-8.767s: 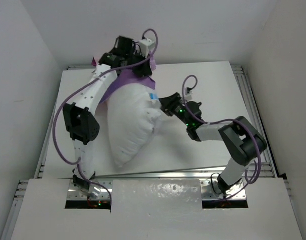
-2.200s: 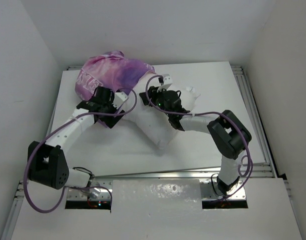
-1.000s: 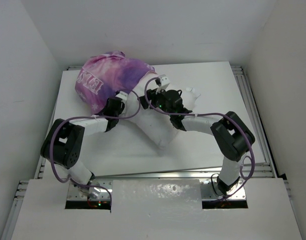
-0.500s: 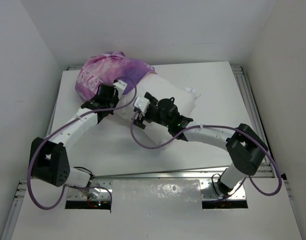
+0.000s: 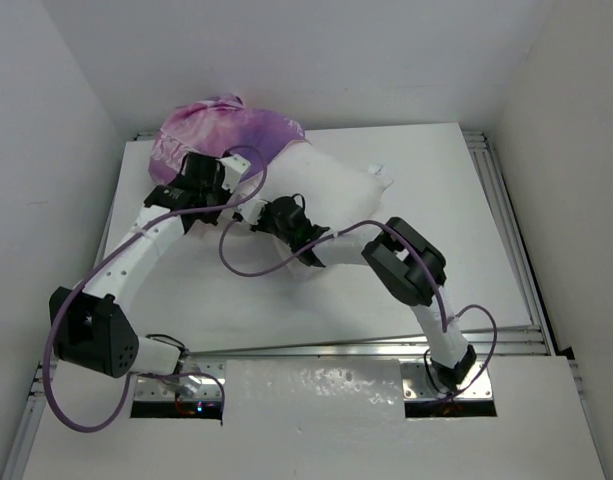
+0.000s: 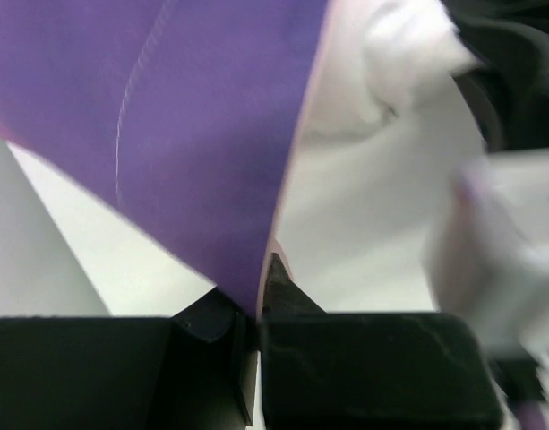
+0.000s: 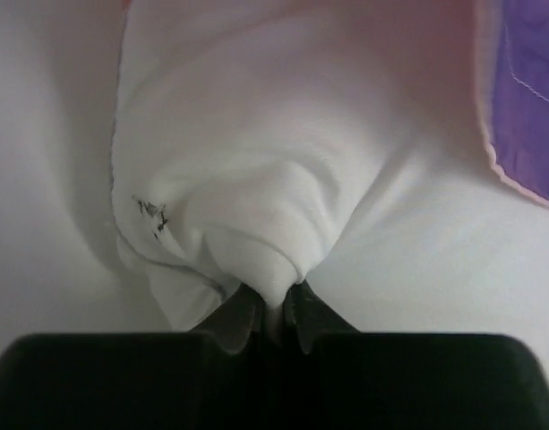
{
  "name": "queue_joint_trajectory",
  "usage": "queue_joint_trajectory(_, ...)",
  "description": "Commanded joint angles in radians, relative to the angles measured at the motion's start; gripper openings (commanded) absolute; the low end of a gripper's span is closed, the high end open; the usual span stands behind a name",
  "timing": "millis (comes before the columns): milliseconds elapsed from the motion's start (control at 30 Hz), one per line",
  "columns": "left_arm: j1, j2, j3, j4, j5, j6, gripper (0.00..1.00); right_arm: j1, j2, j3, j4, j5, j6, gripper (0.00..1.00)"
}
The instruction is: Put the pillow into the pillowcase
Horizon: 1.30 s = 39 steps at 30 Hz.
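Both clenched: left hand (image 6: 257, 307) on pillowcase (image 6: 193, 116) hem, right hand (image 7: 272, 309) on pillow (image 7: 256, 170) fold; black marks (image 7: 151, 215), possibly writing, unreadable.

**Robot test lab, not anybody's bedroom**

Pretty sure this is a lab rig. You've got a plain white counter (image 5: 446, 200) boxed in by bare white walls (image 5: 386, 60), with aluminium rails (image 5: 506, 230) running down its edges. The left arm (image 5: 136, 250) and right arm (image 5: 411, 265) are both robot arms bolted at the near edge, with purple cables (image 5: 236, 268) looping off them. The pillow (image 5: 341, 195) and cartoon-print pillowcase (image 5: 226, 125) are the only homey bits in there.
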Motion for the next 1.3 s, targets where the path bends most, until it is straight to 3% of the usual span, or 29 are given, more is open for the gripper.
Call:
queue_joint_trajectory(0,0.019,-0.051,0.098,-0.071,0.062,0.059,0.0,-0.018,0.078,0.112,-0.001,0.077,0.027,0.0)
queue_joint_trajectory(100,0.019,-0.043,0.171,-0.124,0.143,0.102,0.0,-0.02,0.029,0.115,0.014,0.062,0.147,0.0)
queue_joint_trajectory(267,0.013,0.038,0.496,-0.293,0.388,0.154,0.0,-0.034,-0.198,-0.01,0.207,0.08,0.445,0.0)
queue_joint_trajectory(367,-0.047,0.09,0.679,-0.362,0.371,0.181,0.0,-0.058,-0.327,-0.077,0.388,0.11,0.571,0.0)
queue_joint_trajectory(467,-0.162,0.119,0.788,-0.399,0.358,0.212,0.0,-0.063,-0.404,-0.089,0.489,0.111,0.579,0.0)
queue_joint_trajectory(600,-0.185,0.153,0.923,-0.445,0.459,0.212,0.0,-0.07,-0.456,-0.083,0.557,0.117,0.576,0.0)
queue_joint_trajectory(833,-0.19,0.132,0.966,-0.46,0.578,0.185,0.0,-0.103,-0.369,0.003,0.468,0.166,0.526,0.0)
queue_joint_trajectory(1000,-0.19,0.11,1.052,-0.442,0.627,0.117,0.0,-0.138,-0.273,0.073,0.399,0.221,0.616,0.0)
queue_joint_trajectory(1267,-0.19,0.104,0.877,-0.421,0.709,0.116,0.0,-0.121,-0.192,0.202,0.465,0.297,0.73,0.0)
